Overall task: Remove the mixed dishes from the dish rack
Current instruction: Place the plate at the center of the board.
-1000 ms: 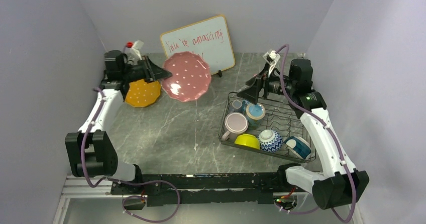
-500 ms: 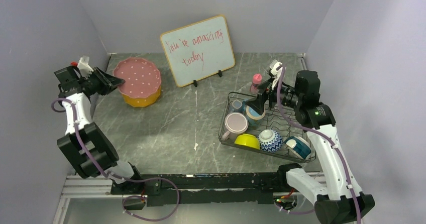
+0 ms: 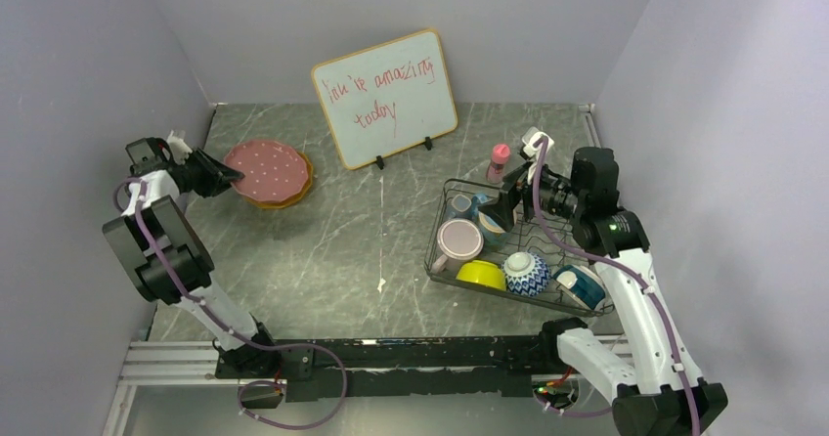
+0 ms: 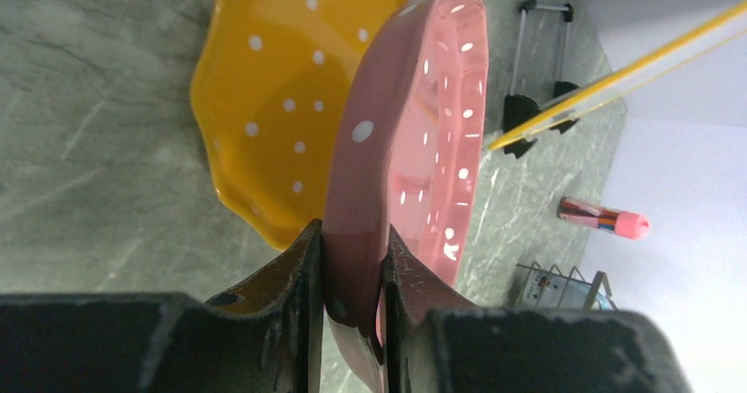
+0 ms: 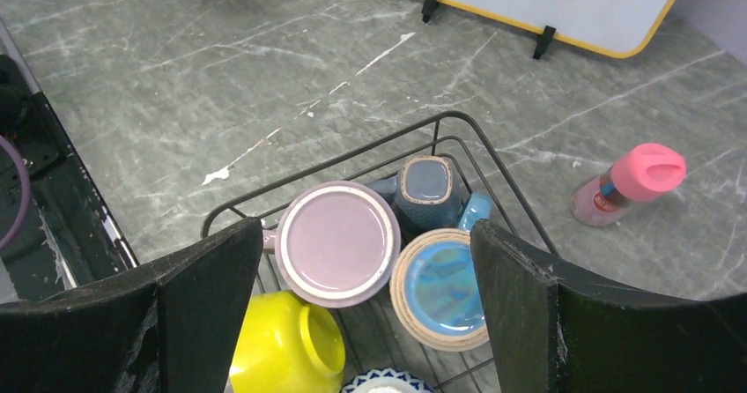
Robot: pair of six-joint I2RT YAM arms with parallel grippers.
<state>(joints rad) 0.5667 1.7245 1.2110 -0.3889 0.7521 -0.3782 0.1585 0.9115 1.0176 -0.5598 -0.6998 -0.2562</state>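
Note:
My left gripper (image 3: 223, 175) is shut on the rim of the pink dotted plate (image 3: 267, 170), which lies low over the orange plate (image 3: 301, 184) at the back left; the wrist view shows the pink plate (image 4: 414, 137) clamped between the fingers beside the orange plate (image 4: 282, 102). My right gripper (image 3: 501, 204) is open above the dish rack (image 3: 448, 194), empty. The rack holds a lilac mug (image 5: 336, 241), a yellow bowl (image 5: 284, 344), a beige-rimmed blue cup (image 5: 440, 289), a dark blue cup (image 5: 425, 189), a blue-white patterned bowl (image 3: 526, 272) and a teal-white bowl (image 3: 583, 285).
A whiteboard (image 3: 386, 96) with red writing stands at the back centre. A small pink bottle (image 3: 499, 160) stands just behind the rack. Purple walls close in the table on three sides. The arm bases and rail run along the near edge.
My left arm swung the pink plate left and lowered it from upright to nearly flat over the orange plate. My right gripper drew back to the right and sits lower over the rack.

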